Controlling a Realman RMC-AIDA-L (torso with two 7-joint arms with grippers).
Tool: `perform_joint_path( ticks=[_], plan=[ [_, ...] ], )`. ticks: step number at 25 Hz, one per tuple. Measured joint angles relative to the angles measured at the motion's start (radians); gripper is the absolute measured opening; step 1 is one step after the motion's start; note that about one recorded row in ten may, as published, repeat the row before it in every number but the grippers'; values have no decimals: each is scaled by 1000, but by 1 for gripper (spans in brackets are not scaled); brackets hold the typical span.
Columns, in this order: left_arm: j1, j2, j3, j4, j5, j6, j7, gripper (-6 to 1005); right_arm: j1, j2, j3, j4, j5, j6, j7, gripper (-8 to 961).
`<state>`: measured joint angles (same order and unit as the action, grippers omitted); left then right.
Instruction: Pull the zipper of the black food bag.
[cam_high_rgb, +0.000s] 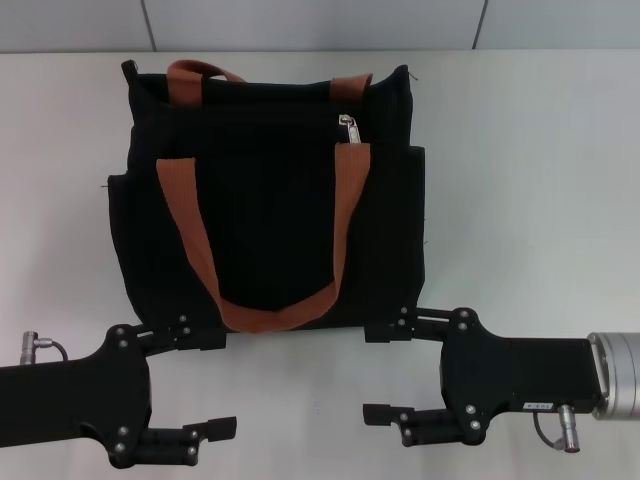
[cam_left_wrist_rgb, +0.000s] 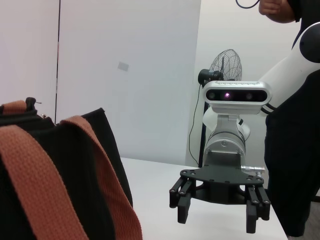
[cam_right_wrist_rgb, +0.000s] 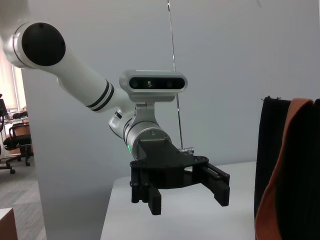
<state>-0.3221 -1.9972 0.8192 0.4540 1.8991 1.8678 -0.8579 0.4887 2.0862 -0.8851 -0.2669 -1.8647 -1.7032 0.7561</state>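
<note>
The black food bag (cam_high_rgb: 270, 200) lies in the middle of the white table in the head view, with two orange-brown handles (cam_high_rgb: 340, 230). The small silver zipper pull (cam_high_rgb: 348, 124) sits on the bag's upper part, right of centre. My left gripper (cam_high_rgb: 212, 382) is open and empty at the bottom left, just in front of the bag's near edge. My right gripper (cam_high_rgb: 380, 372) is open and empty at the bottom right, facing the left one. The left wrist view shows the bag (cam_left_wrist_rgb: 75, 190) and the right gripper (cam_left_wrist_rgb: 218, 215). The right wrist view shows the left gripper (cam_right_wrist_rgb: 186, 195) and the bag's edge (cam_right_wrist_rgb: 270, 165).
The white table (cam_high_rgb: 530, 180) extends on both sides of the bag to a pale wall behind. In the left wrist view a person in dark clothes (cam_left_wrist_rgb: 292, 150) and a fan (cam_left_wrist_rgb: 227, 67) stand beyond the table.
</note>
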Motion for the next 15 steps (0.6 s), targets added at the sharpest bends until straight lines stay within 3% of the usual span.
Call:
perform_joint_path(
  ticks=[15],
  plan=[
    [-5,0,0,0,0,0,-2,829,10,0,0,0,3,0,0,754]
  ],
)
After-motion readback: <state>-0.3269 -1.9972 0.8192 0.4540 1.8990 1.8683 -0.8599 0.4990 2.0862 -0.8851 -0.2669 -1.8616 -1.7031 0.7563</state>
